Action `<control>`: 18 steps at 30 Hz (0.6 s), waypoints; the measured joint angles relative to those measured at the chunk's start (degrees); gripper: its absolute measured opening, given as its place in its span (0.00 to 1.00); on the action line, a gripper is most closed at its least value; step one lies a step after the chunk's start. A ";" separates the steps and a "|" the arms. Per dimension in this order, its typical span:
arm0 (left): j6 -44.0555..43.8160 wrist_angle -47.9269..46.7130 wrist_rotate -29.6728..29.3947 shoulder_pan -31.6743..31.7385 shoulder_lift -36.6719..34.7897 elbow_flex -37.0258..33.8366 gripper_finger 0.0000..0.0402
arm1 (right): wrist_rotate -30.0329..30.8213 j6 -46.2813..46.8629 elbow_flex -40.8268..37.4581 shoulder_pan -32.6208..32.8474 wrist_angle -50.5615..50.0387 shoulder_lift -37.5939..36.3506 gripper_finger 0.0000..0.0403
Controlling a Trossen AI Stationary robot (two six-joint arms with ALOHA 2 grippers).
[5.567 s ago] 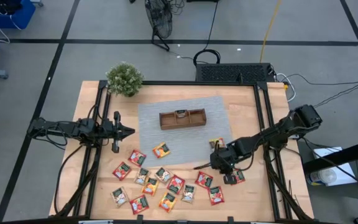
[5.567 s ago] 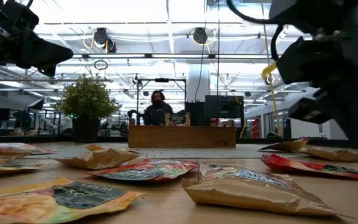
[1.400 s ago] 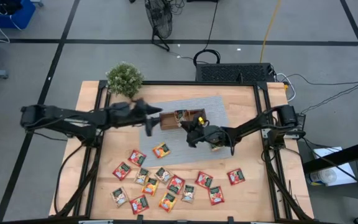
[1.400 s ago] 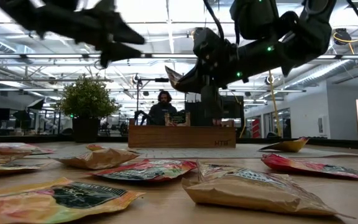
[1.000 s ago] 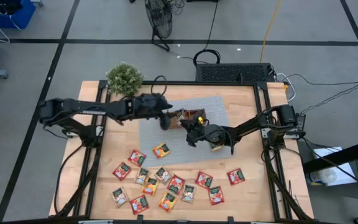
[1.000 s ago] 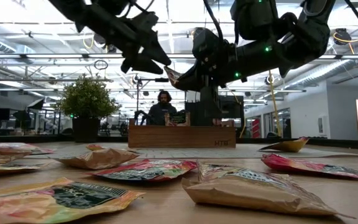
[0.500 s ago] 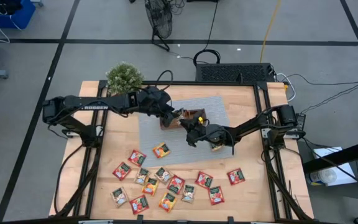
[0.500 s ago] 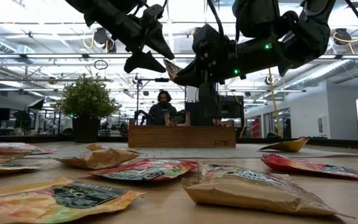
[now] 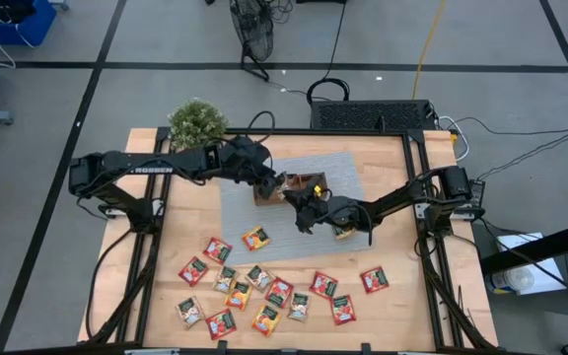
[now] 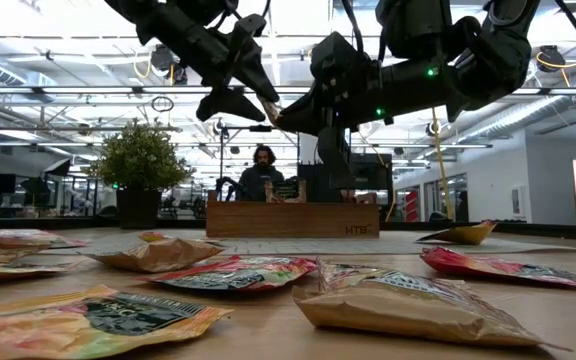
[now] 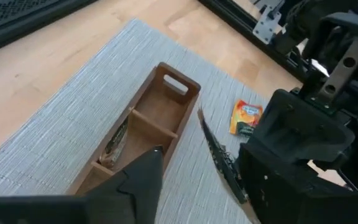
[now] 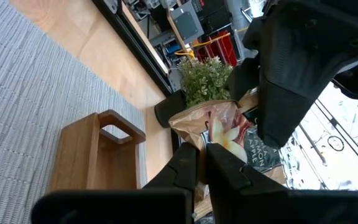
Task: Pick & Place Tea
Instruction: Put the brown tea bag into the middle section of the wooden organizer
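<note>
I see my right gripper [image 9: 302,196] clamped on a tea packet [image 12: 224,132] above the tray [image 9: 316,178]; left gripper [image 9: 278,181] gapes around the packet's far edge.

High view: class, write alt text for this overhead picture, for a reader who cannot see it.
Two dark robot arms meet above a brown wooden tray on a grey mat: the right claw holds a tea packet, and the left claw reaches in beside it. More tea packets lie scattered on the wooden table's near side, and a small potted plant stands at a far corner.
</note>
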 joint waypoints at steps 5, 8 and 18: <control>1.13 0.04 1.63 0.15 0.00 0.00 0.25 | 0.00 1.19 0.01 0.00 -0.45 0.00 0.03; 7.62 0.00 3.04 0.15 0.00 0.00 0.06 | -0.04 1.32 0.02 0.00 -1.31 0.00 0.03; 38.94 -0.45 -12.32 -2.53 -2.42 -0.02 0.01 | 0.20 26.82 0.07 -0.11 -1.36 -0.07 0.20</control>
